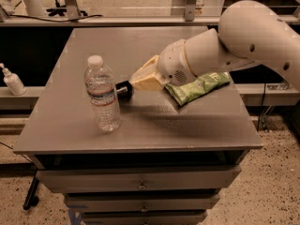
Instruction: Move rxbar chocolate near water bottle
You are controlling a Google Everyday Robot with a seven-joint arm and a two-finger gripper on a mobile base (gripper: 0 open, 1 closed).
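In the camera view, the gripper [126,88] stood at 2 o'clock of the bottle [102,95], with the bar [123,90] dark at its tip, just beside the bottle. The grip was closed. The bar should probably go down slowly and be released without pushing the bottle.

Reaches in across the right edge of the counter [65,125] with a thick white arm [255,29], elbow high toward the right rear corner. Slopes down and to the left through a rounded wrist [180,67] over the middle of the top. Ends in the gripper [132,84], left of centre, midway between front and rear edges, low over the surface. Points tan fingers [146,75] leftward and slightly down. Grips the bar [124,89] at the tips, jaws closed on it.
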